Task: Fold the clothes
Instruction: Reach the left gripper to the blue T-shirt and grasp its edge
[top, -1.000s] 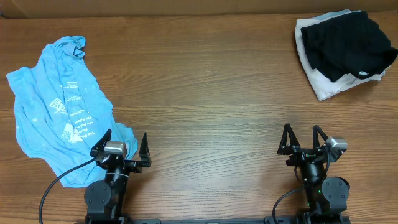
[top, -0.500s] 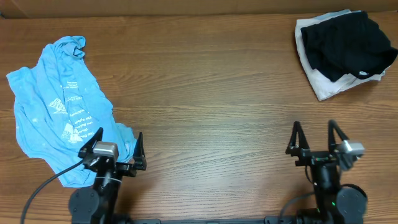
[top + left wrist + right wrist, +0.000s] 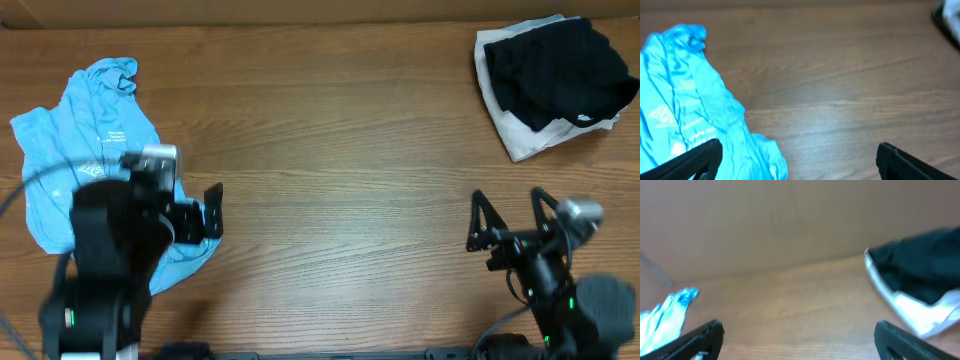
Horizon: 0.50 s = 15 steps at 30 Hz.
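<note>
Blue T-shirt (image 3: pixel 58 150) lies crumpled at nine o'clock on the table (image 3: pixel 350 150), partly hidden by the left arm; left hand (image 3: pixel 799 146) and right hand (image 3: pixel 509 200) spread, empty.

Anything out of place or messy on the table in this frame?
The sky-blue T-shirt lies crumpled, unfolded, at the left of the table. At far right, the black garment sits askew on the white garment, which pokes out beneath.

Table (image 3: pixel 350 150) middle passable; T-shirt (image 3: pixel 50 140) blocks left, folded garments (image 3: pixel 555 70) far-right corner.
</note>
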Motion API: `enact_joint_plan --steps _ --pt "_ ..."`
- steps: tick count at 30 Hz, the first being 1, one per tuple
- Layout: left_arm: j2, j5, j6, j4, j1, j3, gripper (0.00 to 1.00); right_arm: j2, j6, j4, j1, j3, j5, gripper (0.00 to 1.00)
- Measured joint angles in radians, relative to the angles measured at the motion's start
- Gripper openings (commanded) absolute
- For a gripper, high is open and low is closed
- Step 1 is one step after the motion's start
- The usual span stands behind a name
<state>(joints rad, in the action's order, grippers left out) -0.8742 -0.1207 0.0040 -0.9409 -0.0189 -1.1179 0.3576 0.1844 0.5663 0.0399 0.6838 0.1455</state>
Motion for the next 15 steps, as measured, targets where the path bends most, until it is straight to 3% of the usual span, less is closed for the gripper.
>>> enact_joint_plan --steps 10,12,15 --pt "-0.375 -0.105 -0.001 -0.048 0.000 -0.061 1.00 0.307 -0.001 -0.022 0.000 0.044 0.217 1.00" --pt "-0.460 -0.100 -0.011 -0.063 0.000 -0.061 0.91 0.343 -0.001 -0.024 0.000 0.044 0.242 1.00" --pt "-0.593 -0.047 -0.064 -0.079 0.000 -0.063 0.88 0.385 -0.002 -0.026 0.000 0.044 0.270 1.00"
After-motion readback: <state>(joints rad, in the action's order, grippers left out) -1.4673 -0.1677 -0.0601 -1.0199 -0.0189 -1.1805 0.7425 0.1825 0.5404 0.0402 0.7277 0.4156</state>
